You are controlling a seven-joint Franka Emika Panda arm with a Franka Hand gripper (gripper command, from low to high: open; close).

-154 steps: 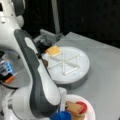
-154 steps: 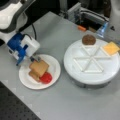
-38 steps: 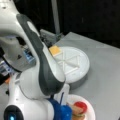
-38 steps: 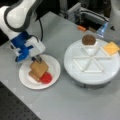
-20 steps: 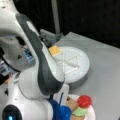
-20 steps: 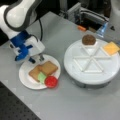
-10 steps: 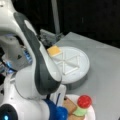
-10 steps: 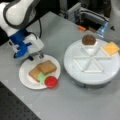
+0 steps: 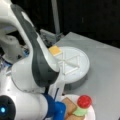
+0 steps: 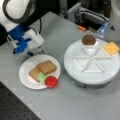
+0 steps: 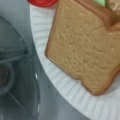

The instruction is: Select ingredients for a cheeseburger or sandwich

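On the white paper plate (image 10: 26, 80) the sandwich lies spread out: one bread square (image 10: 46, 66) overlaps another bread square (image 10: 32, 73), with green lettuce (image 10: 42, 77) and a red tomato (image 10: 51, 81) at its front edge. My gripper (image 10: 35, 52) hovers just past the plate's upper-left rim, open and holding nothing. The dark patty (image 10: 88, 39) and yellow cheese (image 10: 111, 48) rest on the sectioned white tray (image 10: 75, 53). In a front view the tomato (image 9: 84, 101), lettuce (image 9: 81, 111) and bread (image 9: 69, 105) show beside the arm. The wrist view looks down on a bread square (image 11: 85, 50).
Grey and black equipment (image 10: 85, 15) stands behind the tray, with a small orange item (image 10: 81, 28) near it. A dark perforated board (image 10: 15, 107) borders the table at a front view's bottom left. The arm's body (image 9: 32, 75) hides much of the plate.
My gripper has lifted off the plate and drawn back toward a front view's upper left. The bread, lettuce and tomato stay on the plate.
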